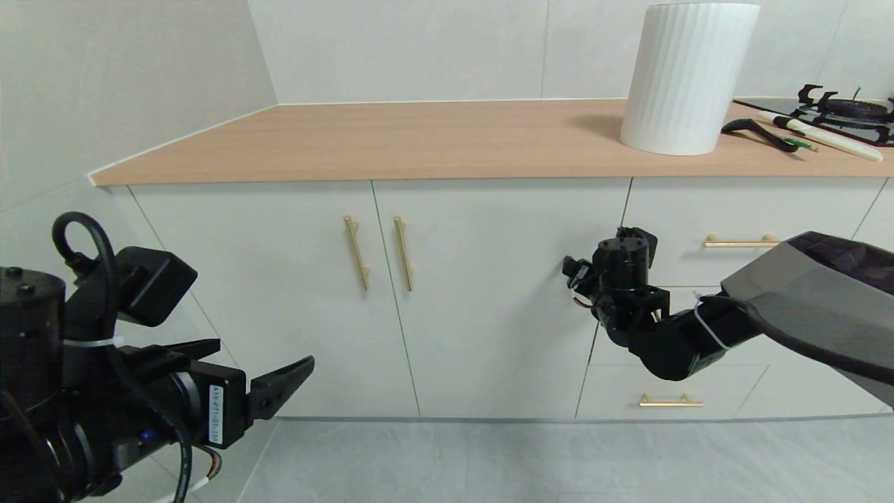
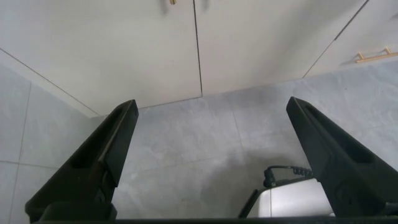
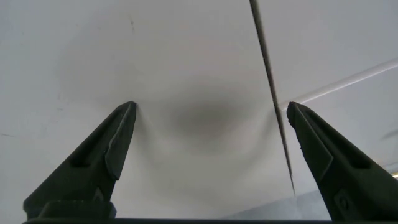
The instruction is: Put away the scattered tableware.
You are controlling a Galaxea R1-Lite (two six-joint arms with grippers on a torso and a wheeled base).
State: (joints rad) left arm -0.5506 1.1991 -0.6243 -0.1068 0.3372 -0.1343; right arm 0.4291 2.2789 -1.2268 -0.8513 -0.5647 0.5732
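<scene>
Tableware loose on the tabletop; nothing put away yet.
The black utensil (image 1: pixel 758 131) and pale knife (image 1: pixel 831 138) lie on the tabletop (image 1: pixel 391 140) between the white ribbed holder (image 1: pixel 688 77) and the hob (image 1: pixel 848 108); my left claw (image 2: pixel 211 106) and right claw (image 3: pixel 211 107) hang low before the cabinet doors (image 1: pixel 279 279), both spread wide and empty.

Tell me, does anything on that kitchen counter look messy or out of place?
Yes, mildly. A black-handled utensil and a cream-handled utensil lie loose and crooked on the countertop, beside the white ribbed container and near the gas burner. Nothing looks spilled or broken.
</scene>
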